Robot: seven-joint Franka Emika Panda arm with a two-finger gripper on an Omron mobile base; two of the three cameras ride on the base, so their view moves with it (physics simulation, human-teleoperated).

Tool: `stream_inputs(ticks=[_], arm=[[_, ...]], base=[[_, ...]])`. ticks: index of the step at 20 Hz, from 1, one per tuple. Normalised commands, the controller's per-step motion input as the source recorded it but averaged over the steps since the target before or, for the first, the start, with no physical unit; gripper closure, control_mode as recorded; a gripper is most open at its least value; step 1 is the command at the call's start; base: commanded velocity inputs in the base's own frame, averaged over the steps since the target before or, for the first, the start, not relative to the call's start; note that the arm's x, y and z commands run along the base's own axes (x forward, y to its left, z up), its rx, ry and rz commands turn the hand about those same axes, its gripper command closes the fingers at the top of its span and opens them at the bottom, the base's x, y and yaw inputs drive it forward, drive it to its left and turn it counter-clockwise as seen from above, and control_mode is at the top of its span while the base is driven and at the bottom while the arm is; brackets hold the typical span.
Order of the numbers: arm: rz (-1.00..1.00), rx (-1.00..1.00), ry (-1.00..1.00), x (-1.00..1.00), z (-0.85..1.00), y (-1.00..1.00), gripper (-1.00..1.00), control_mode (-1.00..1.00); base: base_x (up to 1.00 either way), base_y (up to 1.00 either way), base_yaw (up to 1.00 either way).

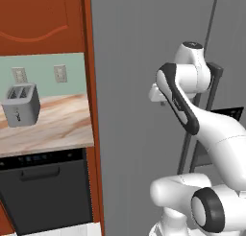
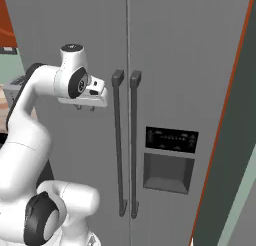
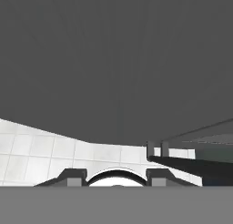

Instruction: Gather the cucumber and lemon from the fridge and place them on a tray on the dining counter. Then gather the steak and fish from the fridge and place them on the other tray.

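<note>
The grey fridge stands with both doors shut, so the cucumber, lemon, steak and fish are hidden. The trays and the dining counter are out of view. Two dark vertical handles run down the middle seam. My gripper hangs just left of those handles, close to the left door, and points down at the floor. In the hand view its fingertips stand apart, open, with nothing between them. The handles' lower ends show to the right in that view.
A water dispenser panel sits on the right door. Left of the fridge are a red-brown cabinet panel, a wooden counter with a grey toaster, and a dark dishwasher. White tiled floor lies below.
</note>
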Motion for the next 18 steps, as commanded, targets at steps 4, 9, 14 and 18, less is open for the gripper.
stream_inputs(ticks=[4,9,14,18], arm=[[0.0,0.0,-0.02,-0.05,0.0,0.0,-1.0,1.0],[0.0,0.0,0.0,0.0,0.0,0.0,-1.0,1.0],[0.0,0.0,0.0,0.0,0.0,0.0,-1.0,1.0],[0.0,0.0,0.0,0.0,0.0,0.0,-1.0,1.0]], base=[[-0.24,-0.09,0.0],[-0.81,-0.52,-0.1],[-0.47,-0.48,-0.08],[0.0,-0.36,-0.03]])
